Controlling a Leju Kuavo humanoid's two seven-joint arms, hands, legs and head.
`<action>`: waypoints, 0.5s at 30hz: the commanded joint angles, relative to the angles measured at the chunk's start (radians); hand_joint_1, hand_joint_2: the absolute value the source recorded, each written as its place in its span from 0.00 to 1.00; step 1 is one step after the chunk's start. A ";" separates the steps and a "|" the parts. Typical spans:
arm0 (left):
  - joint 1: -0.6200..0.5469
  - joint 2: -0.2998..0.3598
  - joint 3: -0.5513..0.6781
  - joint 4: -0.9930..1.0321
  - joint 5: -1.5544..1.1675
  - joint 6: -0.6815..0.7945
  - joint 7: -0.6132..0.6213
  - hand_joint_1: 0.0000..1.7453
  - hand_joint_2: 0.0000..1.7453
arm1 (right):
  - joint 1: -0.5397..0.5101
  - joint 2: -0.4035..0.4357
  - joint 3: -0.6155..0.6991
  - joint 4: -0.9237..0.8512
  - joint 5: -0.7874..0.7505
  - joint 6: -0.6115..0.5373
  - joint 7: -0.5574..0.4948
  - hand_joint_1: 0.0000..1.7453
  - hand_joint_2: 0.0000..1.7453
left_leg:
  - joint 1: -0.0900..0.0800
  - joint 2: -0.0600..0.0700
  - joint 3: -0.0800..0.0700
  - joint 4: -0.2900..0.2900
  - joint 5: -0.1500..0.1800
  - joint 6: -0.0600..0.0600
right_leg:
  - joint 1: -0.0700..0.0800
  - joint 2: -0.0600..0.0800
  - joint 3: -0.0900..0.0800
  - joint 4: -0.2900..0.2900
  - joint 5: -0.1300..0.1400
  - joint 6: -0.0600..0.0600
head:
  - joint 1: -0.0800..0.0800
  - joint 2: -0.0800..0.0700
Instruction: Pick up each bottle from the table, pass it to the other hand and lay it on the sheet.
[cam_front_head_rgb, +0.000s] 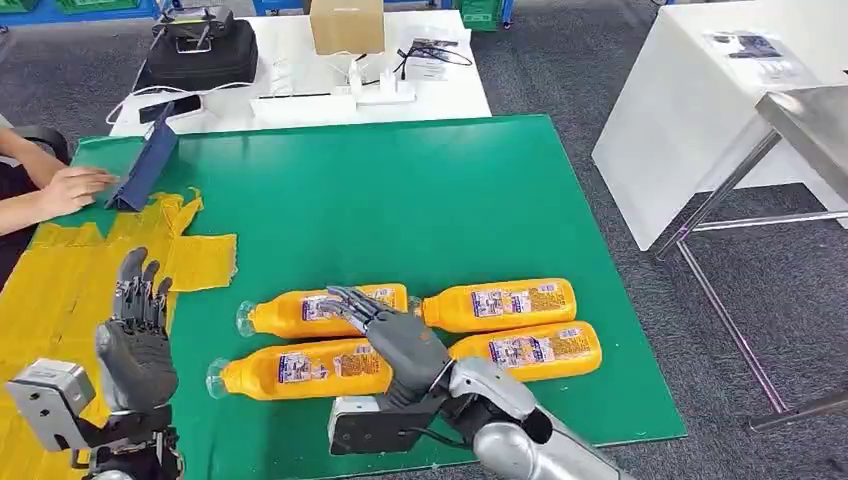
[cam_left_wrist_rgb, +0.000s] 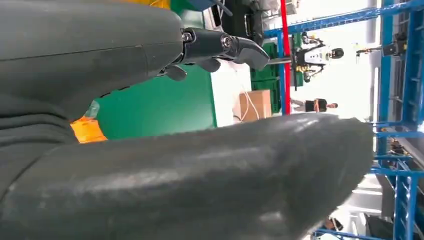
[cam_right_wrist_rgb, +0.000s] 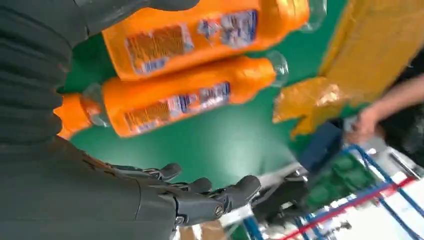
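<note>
Right hand (cam_front_head_rgb: 395, 345) hovers over bottles, fingers spread, holding nothing; near-left bottle (cam_front_head_rgb: 305, 368) just below palm, long axis left-right. Left hand (cam_front_head_rgb: 135, 345) open, waiting above yellow sheet (cam_front_head_rgb: 60, 280).

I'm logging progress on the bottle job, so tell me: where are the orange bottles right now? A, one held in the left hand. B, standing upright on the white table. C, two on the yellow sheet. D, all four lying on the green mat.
D: four orange bottles lie on the green mat; none on the yellow sheet.
</note>
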 joint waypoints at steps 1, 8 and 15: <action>-0.015 0.031 -0.016 0.059 0.015 -0.015 -0.012 0.00 0.00 | -0.075 -0.030 0.135 0.110 -0.026 0.018 0.035 0.00 1.00 | 0.001 0.004 0.007 0.000 -0.004 -0.001 | 0.002 0.002 0.008 -0.001 -0.002 -0.003 | 0.000 0.000; -0.062 0.032 -0.042 0.079 0.019 -0.022 0.005 0.00 0.00 | -0.225 -0.002 0.192 0.314 -0.055 0.098 -0.031 0.00 1.00 | 0.001 0.004 0.004 -0.001 -0.001 0.000 | 0.001 0.003 0.003 -0.002 0.001 -0.002 | 0.000 0.000; -0.058 0.043 -0.060 0.075 0.021 -0.030 0.009 0.00 0.00 | -0.242 0.000 0.248 0.369 -0.044 0.123 -0.023 0.00 1.00 | 0.001 0.002 0.005 0.000 -0.001 -0.001 | 0.001 0.001 0.003 -0.001 0.000 -0.004 | 0.000 0.000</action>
